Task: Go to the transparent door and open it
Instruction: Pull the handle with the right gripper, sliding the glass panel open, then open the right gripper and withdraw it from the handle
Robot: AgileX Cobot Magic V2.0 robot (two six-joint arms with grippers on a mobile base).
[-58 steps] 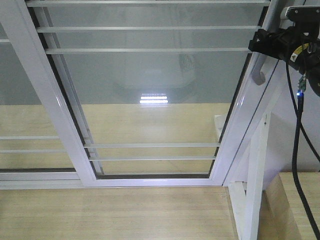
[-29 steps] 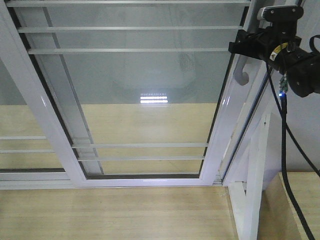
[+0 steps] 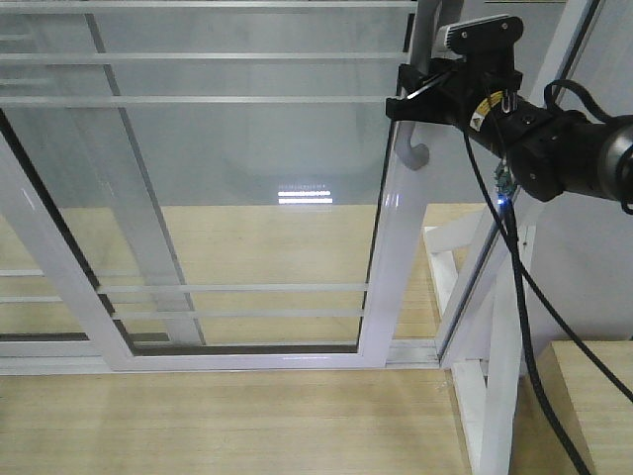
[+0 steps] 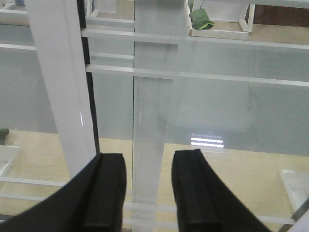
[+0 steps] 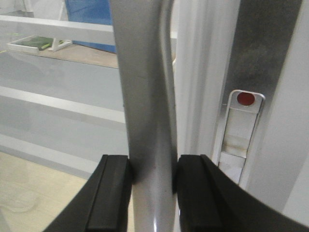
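The right gripper [image 5: 152, 193] squeezes the grey handle [image 5: 145, 96] tight between its two black pads. The left gripper [image 4: 147, 188] has its pads apart and holds nothing. In the front view, the middle of the handle hides behind the right gripper. The transparent door [image 3: 247, 188] stands ahead, and its top is cut off. Another glass panel [image 3: 40, 327] sits behind it, and the two are hard to tell apart.
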